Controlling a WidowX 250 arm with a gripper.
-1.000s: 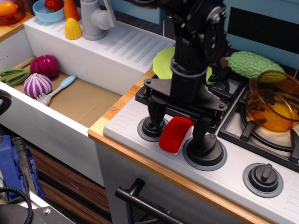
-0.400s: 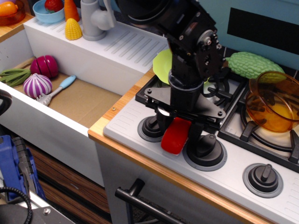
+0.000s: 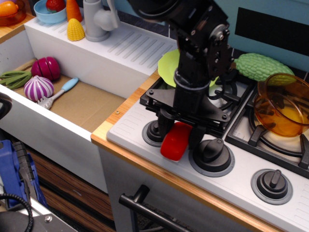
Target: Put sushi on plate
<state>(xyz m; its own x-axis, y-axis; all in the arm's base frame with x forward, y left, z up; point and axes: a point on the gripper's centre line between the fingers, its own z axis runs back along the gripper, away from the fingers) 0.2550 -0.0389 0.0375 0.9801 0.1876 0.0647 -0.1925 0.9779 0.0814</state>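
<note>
The sushi [image 3: 172,144], a glossy red block with a white underside, sits between my gripper's fingers at the stove's front panel, between the two left knobs. My gripper [image 3: 179,135] points down and is shut on the sushi; I cannot tell whether the sushi is off the panel. The lime-green plate [image 3: 168,65] lies at the back left of the stove, behind my arm. Only its left part shows; the rest is hidden by the arm.
A bumpy green gourd [image 3: 263,66] lies behind the burners and a transparent orange bowl [image 3: 285,104] sits on the burner at the right. Stove knobs [image 3: 211,152] line the front panel. The sink at the left holds onion halves [image 3: 38,88] and a spatula [image 3: 60,92]. A faucet [image 3: 99,19] stands behind.
My fingers have closed from either side onto the sushi. The gripper and sushi have since shifted slightly left, and the sushi has turned more upright.
</note>
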